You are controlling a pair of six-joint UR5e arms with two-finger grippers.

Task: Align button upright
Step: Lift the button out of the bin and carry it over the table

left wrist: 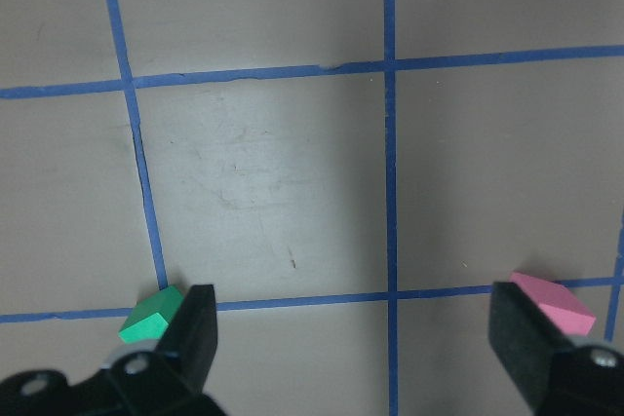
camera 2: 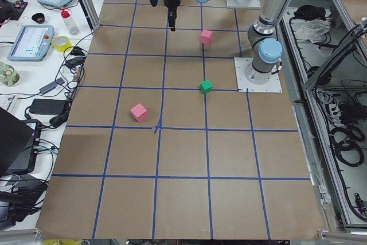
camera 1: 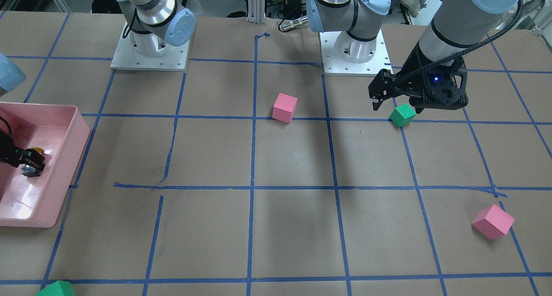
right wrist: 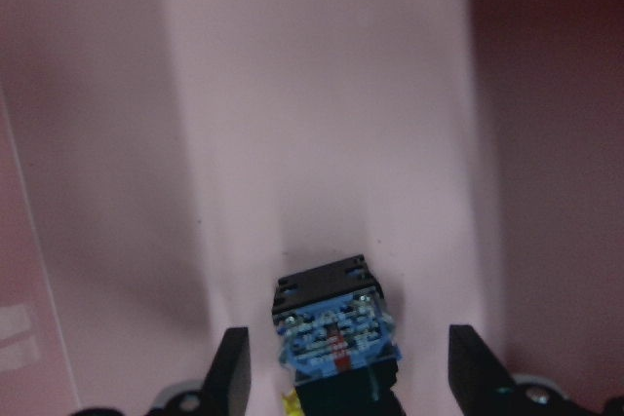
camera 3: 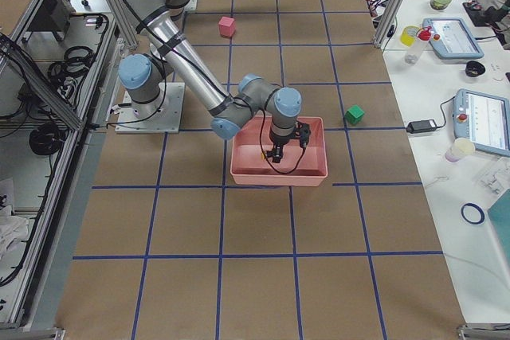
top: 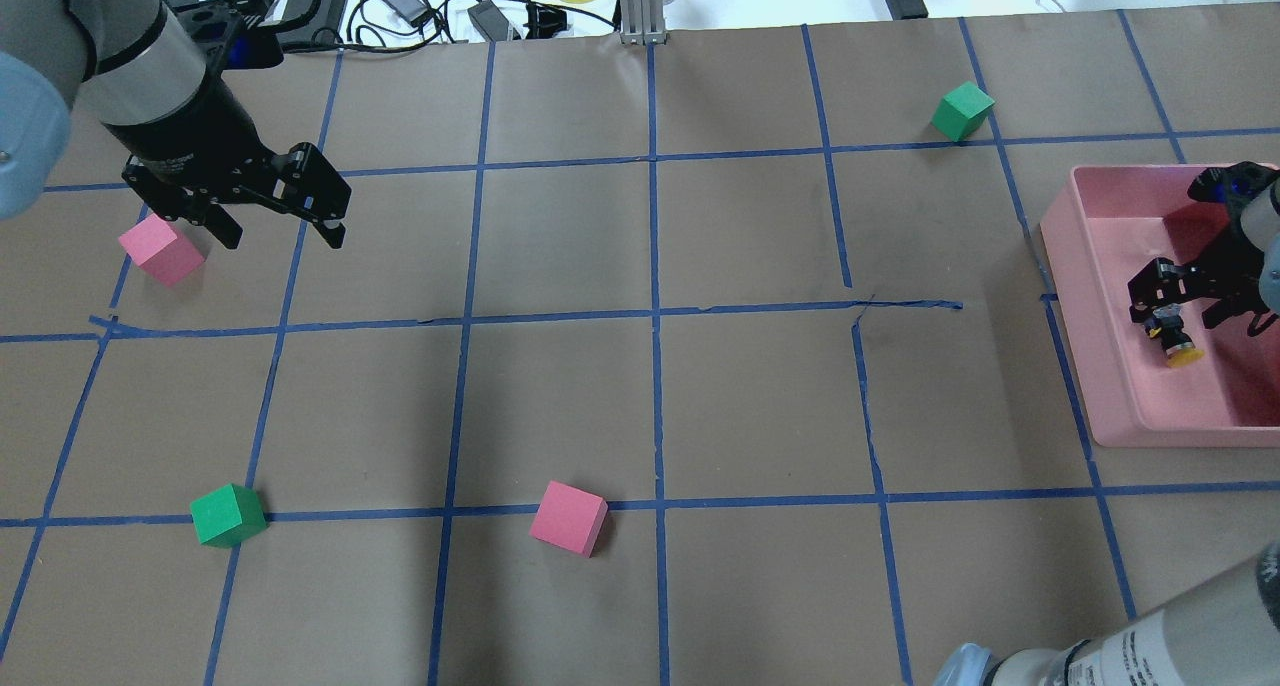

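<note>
The button [top: 1176,342] lies on its side on the floor of the pink bin [top: 1062,266], with its yellow cap [camera 1: 37,150] at one end and its base block at the other. My right gripper [top: 1186,311] is low inside the bin, open, with a finger on either side of the button. In the right wrist view the button [right wrist: 335,330] shows its black body and blue terminal end between the two fingers [right wrist: 230,369], with gaps on both sides. My left gripper [top: 282,238] is open and empty above the table, far from the bin.
A pink cube [top: 160,249] and a green cube [camera 1: 402,115] lie near the left gripper [left wrist: 356,338]. Another pink cube [top: 568,517] sits mid-table, and a green cube [top: 963,110] lies beyond the bin. Blue tape lines grid the brown table.
</note>
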